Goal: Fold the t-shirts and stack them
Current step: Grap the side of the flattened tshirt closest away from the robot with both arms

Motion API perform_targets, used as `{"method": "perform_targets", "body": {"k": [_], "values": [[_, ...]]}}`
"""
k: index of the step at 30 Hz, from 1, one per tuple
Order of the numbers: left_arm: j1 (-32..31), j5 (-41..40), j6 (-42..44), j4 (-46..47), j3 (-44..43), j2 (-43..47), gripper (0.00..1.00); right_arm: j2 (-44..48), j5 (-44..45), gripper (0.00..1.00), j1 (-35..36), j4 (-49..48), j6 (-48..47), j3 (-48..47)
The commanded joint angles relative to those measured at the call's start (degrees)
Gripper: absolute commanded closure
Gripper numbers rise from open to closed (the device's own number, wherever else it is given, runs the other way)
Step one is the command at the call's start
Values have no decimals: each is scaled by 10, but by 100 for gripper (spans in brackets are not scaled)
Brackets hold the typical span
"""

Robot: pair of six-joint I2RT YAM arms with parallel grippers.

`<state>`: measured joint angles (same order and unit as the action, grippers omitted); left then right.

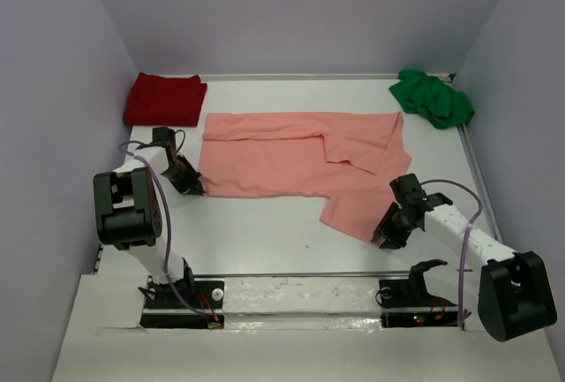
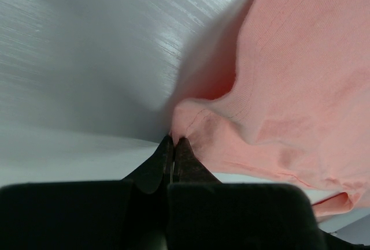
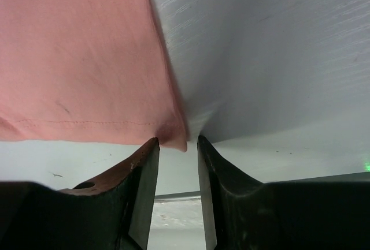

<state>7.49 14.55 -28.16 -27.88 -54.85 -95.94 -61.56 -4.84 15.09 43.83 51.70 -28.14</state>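
Cloth sits at both far corners of the surface (image 1: 265, 241): a dark red t-shirt (image 1: 165, 100) folded at the left and a green t-shirt (image 1: 433, 100) crumpled at the right, only the green one well apart from the arms. The salmon-pink t-shirt (image 1: 291, 157) lies spread across the middle. The left pincer (image 2: 173, 146) is clamped on its near left corner. The right pincer (image 3: 178, 143) stands partly open, tips astride the near right corner.

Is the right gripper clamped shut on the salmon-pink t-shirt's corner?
No. The right gripper shows its jaws apart, the corner of the salmon-pink t-shirt lying at the gap, not pinched.
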Motion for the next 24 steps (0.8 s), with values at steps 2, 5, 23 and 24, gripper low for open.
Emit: {"method": "perform_targets", "body": {"k": [2,5,23,24], "values": [[1,-7,12,-8,-10,-11,100,-19,27,64,11,-28,1,-11],[1,-7,11,-8,-13,-11,100,-27,33,68,16,-31,1,-16],[2,-7,7,-13,-26,-10,100,-20,45,100,16,53,-38,-138],[2,-13,7,-14,-32,-7,100,-21,45,100,16,62,-40,-152]]}}
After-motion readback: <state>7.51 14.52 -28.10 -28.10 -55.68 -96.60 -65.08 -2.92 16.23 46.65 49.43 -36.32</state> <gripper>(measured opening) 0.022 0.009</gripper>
